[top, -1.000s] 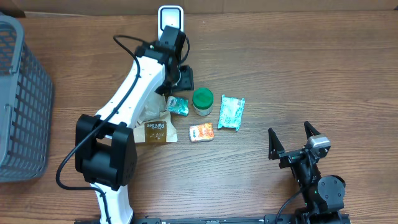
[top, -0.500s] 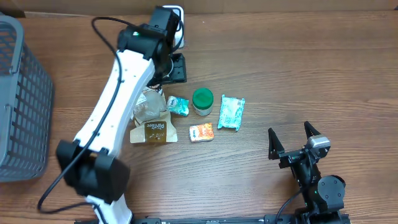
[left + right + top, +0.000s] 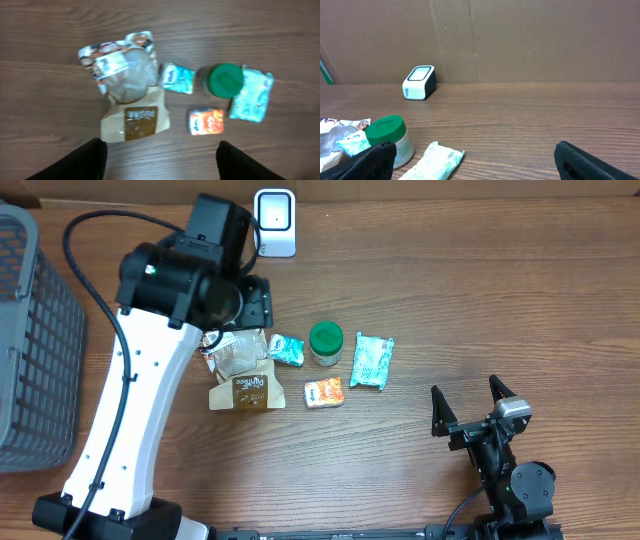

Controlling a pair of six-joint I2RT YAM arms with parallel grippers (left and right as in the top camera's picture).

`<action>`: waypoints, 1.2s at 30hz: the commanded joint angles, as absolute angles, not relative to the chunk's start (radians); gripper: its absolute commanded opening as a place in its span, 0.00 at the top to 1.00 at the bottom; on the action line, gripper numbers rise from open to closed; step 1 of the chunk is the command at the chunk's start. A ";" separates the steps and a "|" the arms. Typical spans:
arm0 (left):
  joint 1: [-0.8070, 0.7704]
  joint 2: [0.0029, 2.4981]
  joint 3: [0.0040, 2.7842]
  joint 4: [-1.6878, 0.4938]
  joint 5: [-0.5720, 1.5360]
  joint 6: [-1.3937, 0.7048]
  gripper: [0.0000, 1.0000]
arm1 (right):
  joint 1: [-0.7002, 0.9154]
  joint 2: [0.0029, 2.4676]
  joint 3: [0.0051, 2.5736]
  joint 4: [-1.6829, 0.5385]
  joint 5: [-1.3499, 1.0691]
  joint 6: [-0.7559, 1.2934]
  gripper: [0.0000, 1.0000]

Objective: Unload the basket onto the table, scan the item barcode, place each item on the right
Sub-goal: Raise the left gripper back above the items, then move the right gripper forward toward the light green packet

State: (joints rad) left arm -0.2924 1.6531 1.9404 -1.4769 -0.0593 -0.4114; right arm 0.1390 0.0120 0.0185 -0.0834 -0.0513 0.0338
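Left tool [image 3: 160,150] apart and empty, snack bag [image 3: 131,95] lying below it; right tool [image 3: 475,155] apart, idle. Pickup and scanning outstanding.

A small white scanner [image 3: 274,222] sits at the far edge of the counter [image 3: 500,300]. Nearer, and apart from it, a cluster of items lies together: a clear bag [image 3: 238,350] overlapping a brown pouch [image 3: 245,392], a small teal packet [image 3: 287,350], an upright green-lidded jar [image 3: 326,340], a pale teal pack [image 3: 371,361] and an orange packet [image 3: 323,392].
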 commanded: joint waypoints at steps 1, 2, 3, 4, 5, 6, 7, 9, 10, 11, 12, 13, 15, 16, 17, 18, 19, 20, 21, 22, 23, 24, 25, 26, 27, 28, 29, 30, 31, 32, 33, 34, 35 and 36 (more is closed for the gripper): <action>-0.213 1.649 1.956 -1.480 -0.081 -0.404 0.23 | 0.136 0.003 0.008 -0.080 -0.045 0.038 0.00; -0.190 1.649 1.956 -1.478 -0.073 -0.403 0.23 | 0.136 0.003 0.008 -0.080 -0.046 0.038 0.00; -0.163 1.649 1.956 -1.476 -0.062 -0.395 0.23 | 0.136 0.003 0.008 -0.080 -0.046 0.038 0.00; -0.142 1.649 1.956 -1.472 -0.057 -0.385 0.24 | 0.136 0.003 0.008 -0.080 -0.046 0.038 0.00; -0.120 1.649 1.956 -1.468 -0.054 -0.376 0.24 | 0.136 0.003 0.008 -0.080 -0.045 0.038 0.00; -0.107 1.649 1.956 -1.466 -0.055 -0.366 0.24 | 0.136 0.003 0.008 -0.080 -0.045 0.038 0.00; -0.097 1.649 1.956 -1.464 -0.055 -0.356 0.23 | 0.136 0.003 0.008 -0.080 -0.046 0.038 0.00; -0.080 1.649 1.956 -1.454 -0.055 -0.331 0.20 | 0.136 0.003 0.008 -0.080 -0.046 0.038 0.00; -0.070 1.649 1.956 -1.448 -0.055 -0.318 0.18 | 0.136 0.003 0.008 -0.080 -0.046 0.038 0.00; -0.060 1.651 1.956 -1.439 -0.052 -0.307 0.15 | 0.136 0.003 0.008 -0.080 -0.045 0.038 0.00; -0.052 1.651 1.956 -1.434 -0.051 -0.302 0.14 | 0.136 0.003 0.008 -0.080 -0.045 0.038 0.00; -0.044 1.651 1.956 -1.430 -0.051 -0.297 0.12 | 0.136 0.003 0.008 -0.080 -0.045 0.038 0.00; -0.016 1.654 1.956 -1.420 -0.027 -0.250 0.11 | 0.136 0.003 0.008 -0.080 -0.046 0.038 0.00; -0.006 1.655 1.955 -1.416 0.003 -0.213 0.11 | 0.136 0.003 0.008 -0.078 -0.046 0.038 0.00; 0.004 1.656 1.955 -1.413 0.036 -0.173 0.11 | 0.136 0.003 0.008 -0.075 -0.046 0.038 0.00; 0.012 1.660 1.955 -1.412 0.061 -0.142 0.10 | 0.136 0.003 0.008 -0.076 -0.044 0.037 0.00; 0.021 1.663 1.955 -1.413 0.077 -0.121 0.09 | 0.136 0.003 0.008 -0.076 -0.039 0.038 0.00; 0.028 1.667 1.955 -1.413 0.078 -0.110 0.07 | 0.136 0.003 0.008 -0.074 -0.039 0.038 0.00; 0.033 1.670 1.955 -1.414 0.075 -0.109 0.04 | 0.136 0.003 0.008 -0.068 -0.052 0.038 0.00; 0.038 1.674 1.955 -1.414 0.074 -0.108 0.00 | 0.136 0.003 0.008 -0.060 -0.081 0.039 0.00; 0.041 1.676 1.954 -1.414 0.075 -0.109 0.00 | 0.136 0.003 0.008 -0.052 -0.118 0.039 0.00; 0.041 1.680 1.954 -1.414 0.074 -0.108 0.00 | 0.136 0.003 0.009 -0.047 -0.147 0.044 0.00; 0.041 1.682 1.954 -1.413 0.070 -0.108 0.00 | 0.136 0.003 0.009 -0.046 -0.163 0.068 0.00; 0.041 1.684 1.953 -1.413 0.064 -0.108 0.01 | 0.136 0.003 0.009 -0.046 -0.171 0.102 0.00; 0.041 1.684 1.953 -1.413 0.054 -0.108 0.01 | 0.136 0.003 0.009 -0.047 -0.181 0.130 0.00; 0.041 1.685 1.953 -1.413 0.041 -0.108 0.00 | 0.136 0.003 0.013 -0.050 -0.205 0.154 0.00; 0.041 1.686 1.953 -1.413 0.032 -0.108 0.00 | 0.136 0.003 0.021 -0.057 -0.227 0.160 0.00; 0.041 1.687 1.953 -1.413 0.025 -0.108 0.01 | 0.136 0.004 0.033 -0.064 -0.245 0.161 0.00; 0.041 1.687 1.953 -1.413 0.022 -0.108 0.00 | 0.136 0.007 0.049 -0.072 -0.253 0.161 0.00; 0.041 1.687 1.953 -1.413 0.021 -0.108 0.00 | 0.136 0.013 0.071 -0.083 -0.257 0.161 0.00; 0.041 1.687 1.953 -1.413 0.022 -0.108 0.00 | 0.136 0.023 0.099 -0.099 -0.257 0.161 0.00; 0.041 1.687 1.953 -1.413 0.022 -0.108 0.01 | 0.136 0.038 0.131 -0.118 -0.257 0.161 0.00; 0.041 1.687 1.953 -1.413 0.022 -0.108 0.00 | 0.136 0.058 0.167 -0.139 -0.257 0.160 0.00; 0.041 1.688 1.953 -1.413 0.022 -0.108 0.00 | 0.136 0.084 0.206 -0.163 -0.257 0.160 0.00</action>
State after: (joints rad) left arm 0.0395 1.6836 1.9404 -1.4158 0.0334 -0.1284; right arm 0.1387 0.0395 0.0750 -0.1432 -0.2291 0.1390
